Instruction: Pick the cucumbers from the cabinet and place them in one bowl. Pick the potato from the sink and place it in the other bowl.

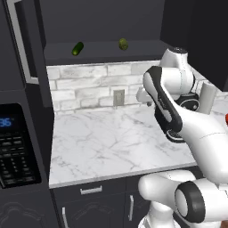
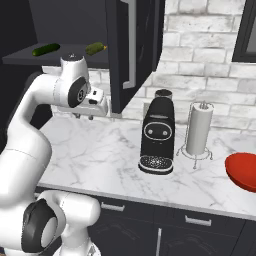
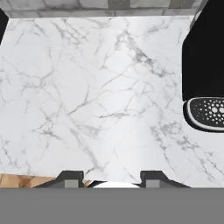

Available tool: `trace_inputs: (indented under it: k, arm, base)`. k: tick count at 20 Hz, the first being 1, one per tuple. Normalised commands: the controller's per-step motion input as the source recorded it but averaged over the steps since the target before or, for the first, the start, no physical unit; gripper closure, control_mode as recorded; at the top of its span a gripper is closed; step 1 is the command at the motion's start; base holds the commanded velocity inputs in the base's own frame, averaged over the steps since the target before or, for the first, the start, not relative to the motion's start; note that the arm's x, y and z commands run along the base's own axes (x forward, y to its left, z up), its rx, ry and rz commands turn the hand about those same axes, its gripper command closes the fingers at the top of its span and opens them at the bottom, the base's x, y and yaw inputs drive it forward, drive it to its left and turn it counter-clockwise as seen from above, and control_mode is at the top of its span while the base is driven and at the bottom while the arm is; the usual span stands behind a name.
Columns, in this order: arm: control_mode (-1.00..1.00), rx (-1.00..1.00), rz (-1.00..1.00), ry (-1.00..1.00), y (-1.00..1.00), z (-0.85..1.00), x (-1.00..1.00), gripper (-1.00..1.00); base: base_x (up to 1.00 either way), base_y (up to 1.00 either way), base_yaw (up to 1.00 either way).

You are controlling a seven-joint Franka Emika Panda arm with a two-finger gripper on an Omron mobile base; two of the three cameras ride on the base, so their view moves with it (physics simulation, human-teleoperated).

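Both cucumbers (image 2: pixel 46 49) sit on the open cabinet (image 2: pixel 131 45) shelf, untouched, so no pick yet. Gripper (image 3: pixel 111 178) hangs over bare surface (image 3: pixel 100 100), fingers apart, holding nothing, likely staging to reach up. Red bowl (image 2: pixel 242 171) waits far right.

White marble counter (image 3: pixel 96 96), black coffee machine (image 3: pixel 203 65) at right, claw (image 3: pixel 113 177) tips apart, empty
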Motion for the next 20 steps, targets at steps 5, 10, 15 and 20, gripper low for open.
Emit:
trace_inputs:
  k: [5, 10, 15, 20]
  arm:
    - [-1.00, -0.01, 0.00, -0.02, 0.13, 0.00, 0.01, -1.00]
    - [-1.00, -0.01, -0.07, -0.20, 0.24, 0.01, -0.22, -1.00]
    - [-1.00, 0.00, -0.06, -0.20, 0.30, 0.22, 0.00, -1.00]
    - [-1.00, 0.00, 0.00, -0.03, 0.00, 0.40, -0.02, -1.00]
  base:
    - [0.00, 0.00, 0.00]
    - [0.00, 0.00, 0.00]
    - [0.00, 0.00, 0.00]
    - [0.00, 0.00, 0.00]
